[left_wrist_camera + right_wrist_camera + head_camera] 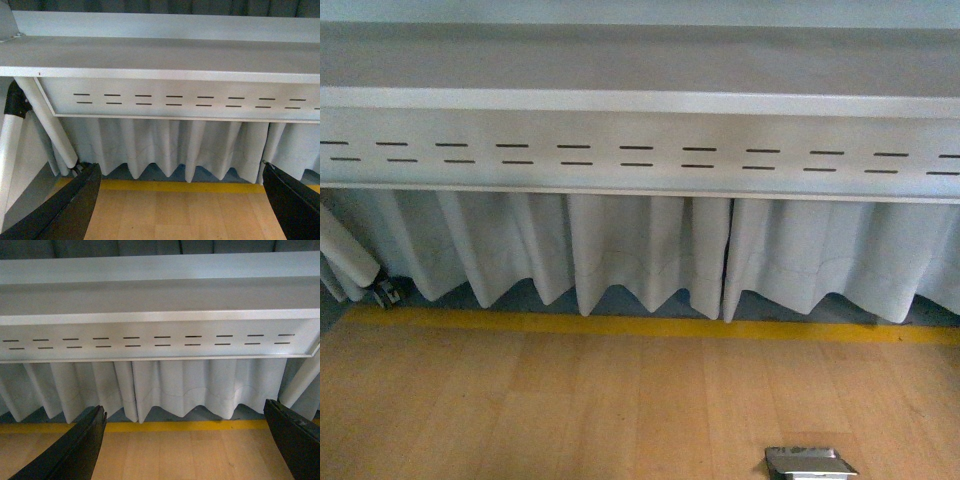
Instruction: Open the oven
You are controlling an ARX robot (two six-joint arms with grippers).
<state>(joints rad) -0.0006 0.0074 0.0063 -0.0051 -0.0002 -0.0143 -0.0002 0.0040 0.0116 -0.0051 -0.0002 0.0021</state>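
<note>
Grey metal takes up the upper part of every view: the slotted front panel (pixel 640 150) of a desk seen from low down. A white pleated curtain (pixel 640 250) hangs beneath it, down to a yellow stripe (pixel 620 325) along a pale wooden floor (pixel 570 400). The oven appears in none of the three views, so its position, its facing and its long axis cannot be told. The left gripper (pixel 180 169) is spread wide, its two dark fingers (pixel 75 205) at opposite edges of its wrist view, with only curtain and floor showing between them. The right gripper (pixel 185 406) is just as wide apart, its fingers (pixel 80 445) holding nothing and touching nothing. A small shiny metal piece (pixel 810 463) lies on the floor at the lower edge of the front view.
</note>
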